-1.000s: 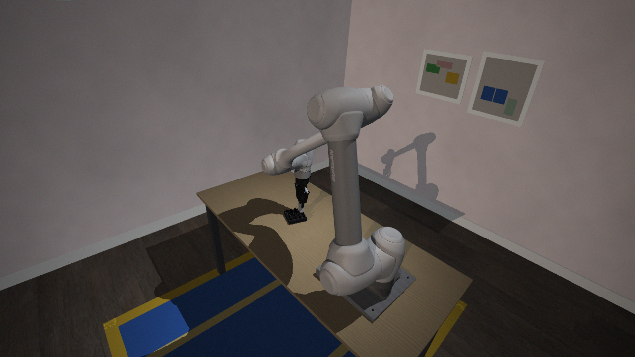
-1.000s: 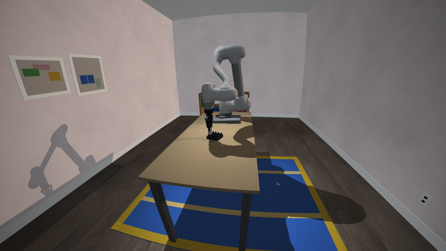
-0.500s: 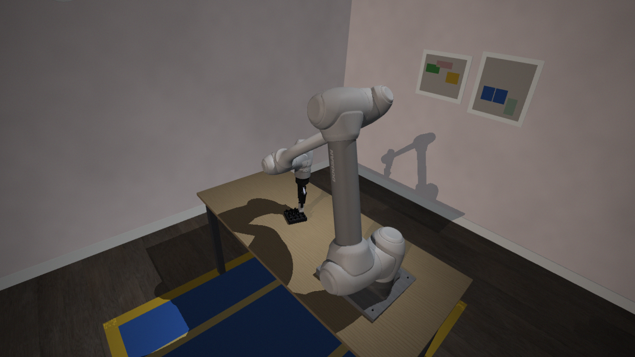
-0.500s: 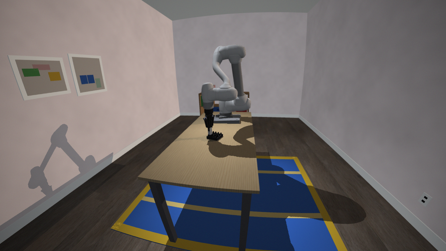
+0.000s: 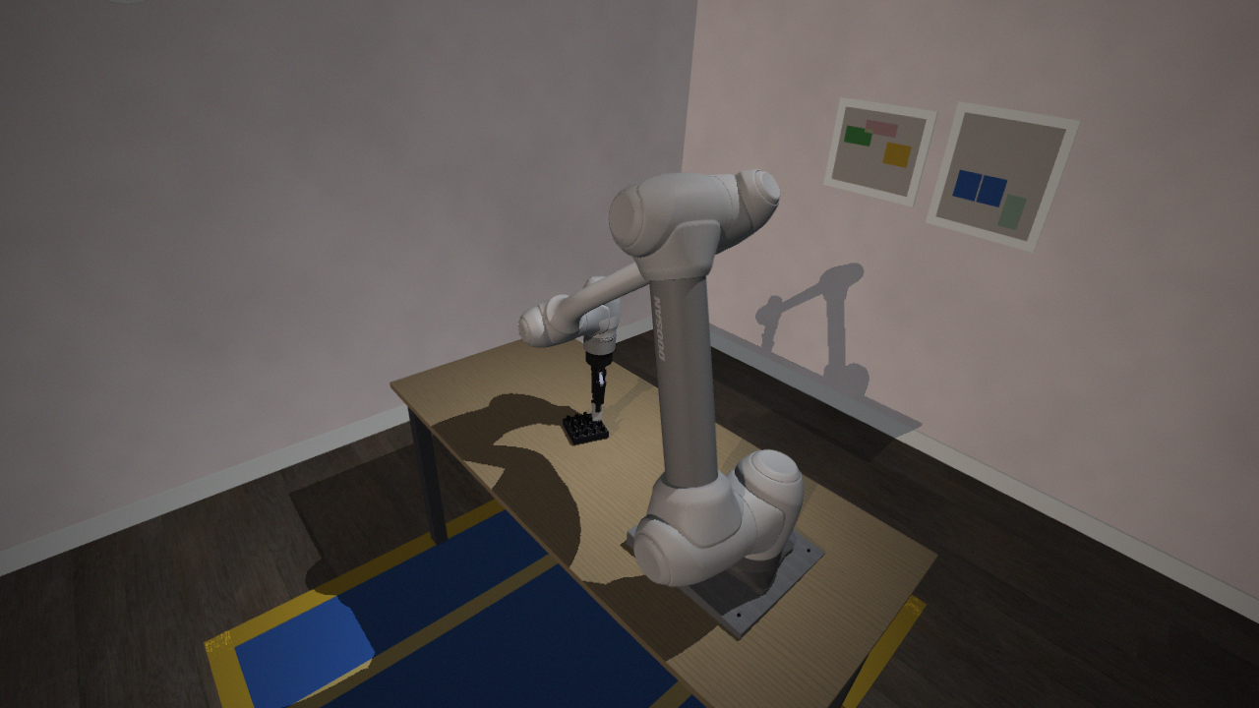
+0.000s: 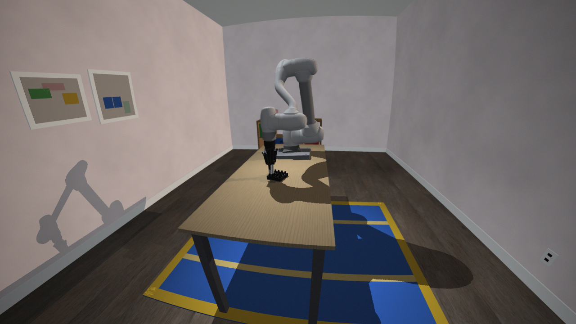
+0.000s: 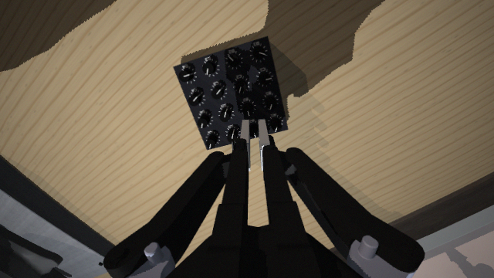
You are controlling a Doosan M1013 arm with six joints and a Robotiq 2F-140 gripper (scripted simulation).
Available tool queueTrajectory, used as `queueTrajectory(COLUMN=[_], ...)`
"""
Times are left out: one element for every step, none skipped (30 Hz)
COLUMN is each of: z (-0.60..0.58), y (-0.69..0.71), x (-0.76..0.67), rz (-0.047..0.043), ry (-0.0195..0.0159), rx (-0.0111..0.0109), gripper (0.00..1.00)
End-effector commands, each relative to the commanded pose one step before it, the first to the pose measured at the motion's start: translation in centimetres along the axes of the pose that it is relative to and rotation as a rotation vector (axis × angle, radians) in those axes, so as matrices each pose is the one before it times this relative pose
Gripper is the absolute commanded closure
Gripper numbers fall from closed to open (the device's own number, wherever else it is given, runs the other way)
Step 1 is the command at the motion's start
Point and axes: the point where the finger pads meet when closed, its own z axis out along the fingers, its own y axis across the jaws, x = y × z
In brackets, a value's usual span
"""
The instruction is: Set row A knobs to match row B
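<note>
Now gripper (image 7: 253, 133) pinches a knob (image 7: 253, 130); knob box (image 7: 201, 83) stands flat.

The room is narrow, with plain grey and pale pink walls (image 6: 483, 100) and a white baseboard (image 6: 463, 219) running along their foot. The floor (image 6: 120, 258) is dark wood planking. A blue rug (image 6: 362, 258) with yellow bands lies partly under a long table whose light wooden tabletop (image 6: 257, 213) rests on dark legs (image 6: 209, 273). Two framed pictures (image 6: 50, 98) with coloured rectangles hang side by side on the pink wall. A low wooden shelf unit (image 6: 258, 132) stands against the far wall. A wall socket (image 6: 549, 255) sits low on the grey side wall. Light from one side casts hard shadows (image 6: 306, 189) across the tabletop, rug and pink wall.
</note>
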Motion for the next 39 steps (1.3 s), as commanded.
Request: queueTrajectory(z=[-0.009,0.000,0.000,0.000,0.000,0.000,0.000,0.000,0.000,0.000,0.000,0.000,0.000,0.000,0.000,0.000,0.000,0.000,0.000,0.000,0.000,0.000,0.000,0.000,0.000,0.000,-0.002,-0.016,-0.040,-0.071,-0.105,-0.142,-0.178,-0.213,-0.242,-0.267,-0.284,-0.294,0.000], y=[-0.002,0.000,0.000,0.000,0.000,0.000,0.000,0.000,0.000,0.000,0.000,0.000,0.000,0.000,0.000,0.000,0.000,0.000,0.000,0.000,0.000,0.000,0.000,0.000,0.000,0.000,0.000,0.000,0.000,0.000,0.000,-0.001,0.000,0.000,0.000,0.000,0.000,0.000,0.000], x=[0.003,0.000,0.000,0.000,0.000,0.000,0.000,0.000,0.000,0.000,0.000,0.000,0.000,0.000,0.000,0.000,0.000,0.000,0.000,0.000,0.000,0.000,0.000,0.000,0.000,0.000,0.000,0.000,0.000,0.000,0.000,0.000,0.000,0.000,0.000,0.000,0.000,0.000,0.000], rz=[-0.00003,0.00000,0.00000,0.00000,0.00000,0.00000,0.00000,0.00000,0.00000,0.00000,0.00000,0.00000,0.00000,0.00000,0.00000,0.00000,0.00000,0.00000,0.00000,0.00000,0.00000,0.00000,0.00000,0.00000,0.00000,0.00000,0.00000,0.00000,0.00000,0.00000,0.00000,0.00000,0.00000,0.00000,0.00000,0.00000,0.00000,0.00000,0.00000], ry=[0.00019,0.00000,0.00000,0.00000,0.00000,0.00000,0.00000,0.00000,0.00000,0.00000,0.00000,0.00000,0.00000,0.00000,0.00000,0.00000,0.00000,0.00000,0.00000,0.00000,0.00000,0.00000,0.00000,0.00000,0.00000,0.00000,0.00000,0.00000,0.00000,0.00000,0.00000,0.00000,0.00000,0.00000,0.00000,0.00000,0.00000,0.00000,0.00000], rx=[-0.00001,0.00000,0.00000,0.00000,0.00000,0.00000,0.00000,0.00000,0.00000,0.00000,0.00000,0.00000,0.00000,0.00000,0.00000,0.00000,0.00000,0.00000,0.00000,0.00000,0.00000,0.00000,0.00000,0.00000,0.00000,0.00000,0.00000,0.00000,0.00000,0.00000,0.00000,0.00000,0.00000,0.00000,0.00000,0.00000,0.00000,0.00000,0.00000], gripper=[0.95,0.95,0.95,0.95,0.95,0.95,0.88,0.88,0.88,0.88,0.88,0.88,0.88,0.88,0.88,0.88,0.88,0.88,0.88,0.88,0.88,0.88,0.88,0.88,0.88,0.88,0.88,0.88,0.88,0.88,0.88,0.88,0.88,0.88,0.88,0.88,0.88,0.88,0.88])
